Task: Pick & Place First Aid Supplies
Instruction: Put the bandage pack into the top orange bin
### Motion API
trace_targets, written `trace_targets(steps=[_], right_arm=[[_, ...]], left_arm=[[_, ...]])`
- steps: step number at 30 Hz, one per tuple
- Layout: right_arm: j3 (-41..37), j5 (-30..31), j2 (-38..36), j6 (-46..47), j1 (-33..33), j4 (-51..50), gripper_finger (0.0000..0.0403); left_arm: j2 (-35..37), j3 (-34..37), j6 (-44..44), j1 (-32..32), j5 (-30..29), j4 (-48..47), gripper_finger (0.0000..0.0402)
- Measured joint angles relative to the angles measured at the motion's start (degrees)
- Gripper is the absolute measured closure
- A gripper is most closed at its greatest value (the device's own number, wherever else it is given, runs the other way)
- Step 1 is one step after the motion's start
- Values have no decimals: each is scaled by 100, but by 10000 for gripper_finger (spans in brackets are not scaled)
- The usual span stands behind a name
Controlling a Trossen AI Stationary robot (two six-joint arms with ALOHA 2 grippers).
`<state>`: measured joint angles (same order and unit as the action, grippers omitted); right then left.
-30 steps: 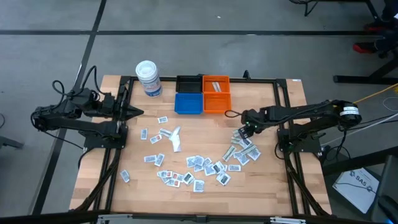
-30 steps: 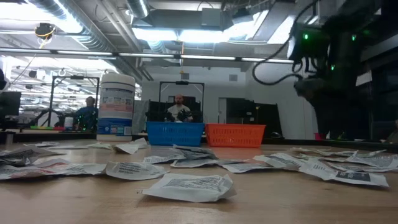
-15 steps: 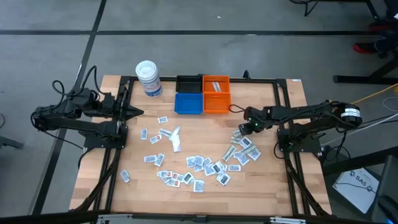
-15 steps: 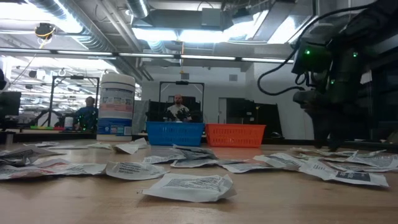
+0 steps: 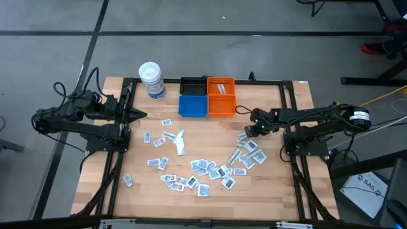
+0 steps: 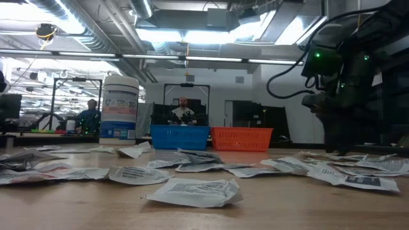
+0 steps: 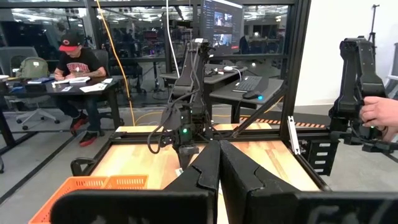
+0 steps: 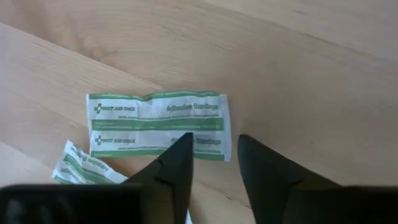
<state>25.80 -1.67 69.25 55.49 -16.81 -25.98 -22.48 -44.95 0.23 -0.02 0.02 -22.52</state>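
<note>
Down onto the table since a second ago, the right gripper (image 8: 214,163) narrows its part-spread fingers over a green-printed bandage strip (image 8: 158,126) – not yet pinched – beside the sachet pile (image 5: 216,166) (left gripper (image 5: 141,115) parked, pressed together).

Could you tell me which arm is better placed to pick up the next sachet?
The right: its gripper is down over the green-printed adhesive bandage sachet, while the left gripper waits shut at the table's left edge.

Dark jointed arms (image 5: 299,116) — black cables, green light
</note>
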Motion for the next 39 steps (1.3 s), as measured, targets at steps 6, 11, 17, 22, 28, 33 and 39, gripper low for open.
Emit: trace_targets(steps=[6,11,17,22,28,33,39], right_arm=[[-7,75,9,1,-3,38,340],[-7,112,14,-5,-3,156,372],[-4,184,17,-58,-3,176,398],[-4,182,17,-71,-3,192,396],[173,151,17,-194,147,253,399],[451,146,15,-396,274,214,400],[832,144,15,-855,283,98,401]], left_arm=[[0,0,1,0,-1,0,398],[0,0,-2,1,1,0,398],[-1,0,1,1,1,0,398],[-1,0,2,-1,1,1,398],[-2,0,-2,1,-1,0,398],[-2,0,-1,0,-1,0,398],[0,0,-2,1,-1,0,398]])
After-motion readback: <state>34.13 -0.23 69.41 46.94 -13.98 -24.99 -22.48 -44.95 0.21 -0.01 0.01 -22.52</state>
